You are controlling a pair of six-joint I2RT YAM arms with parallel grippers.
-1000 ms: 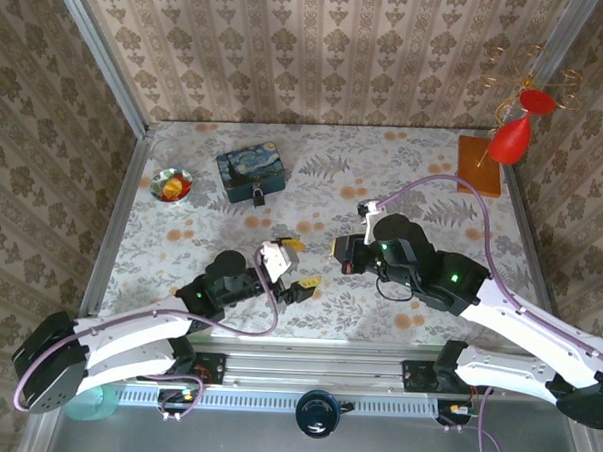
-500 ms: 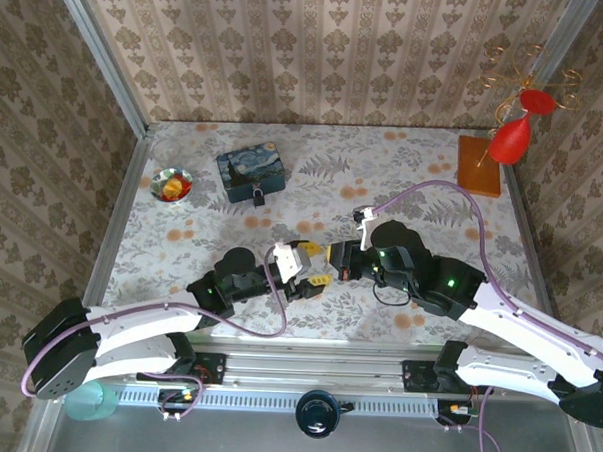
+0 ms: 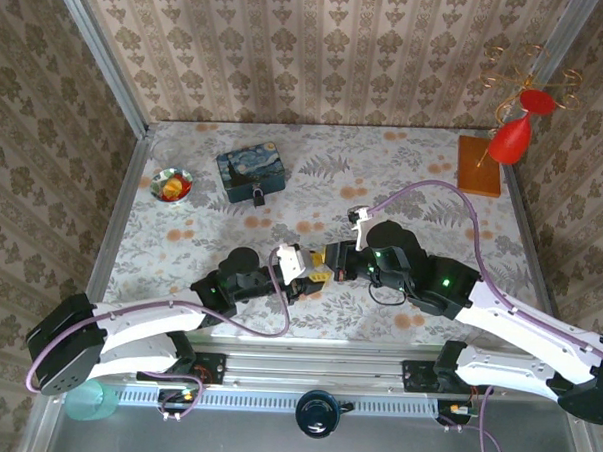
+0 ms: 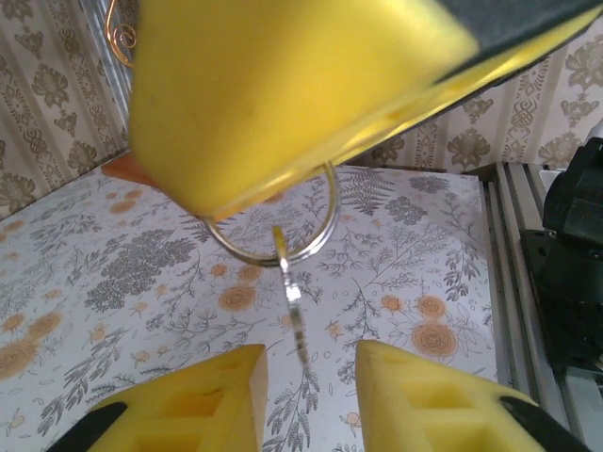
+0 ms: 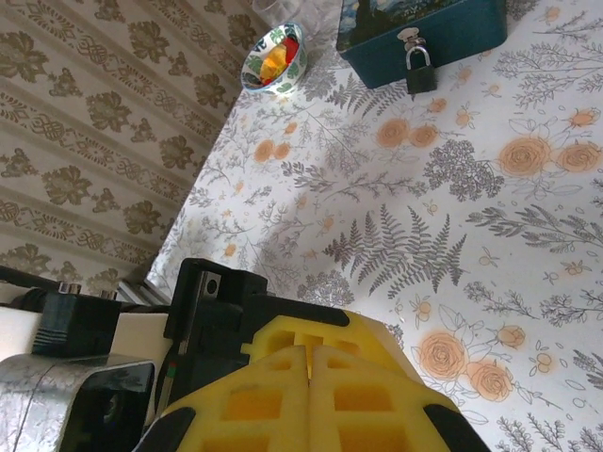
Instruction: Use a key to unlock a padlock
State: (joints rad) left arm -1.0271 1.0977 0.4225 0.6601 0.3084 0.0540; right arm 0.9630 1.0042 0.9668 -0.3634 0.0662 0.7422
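Handover is judged near: the tiny ringed metal key [image 4: 294,303], clamped in the shut jaws of the right gripper [image 5: 309,358], has been brought between the parted jaws of the left gripper [image 4: 306,372].

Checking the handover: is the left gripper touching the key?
Apart. The left wrist view shows the key hanging between the open fingers of the left gripper, with table visible on either side of the blade.

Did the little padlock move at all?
No. The padlock still hangs at the near edge of the blue tin, just as before.
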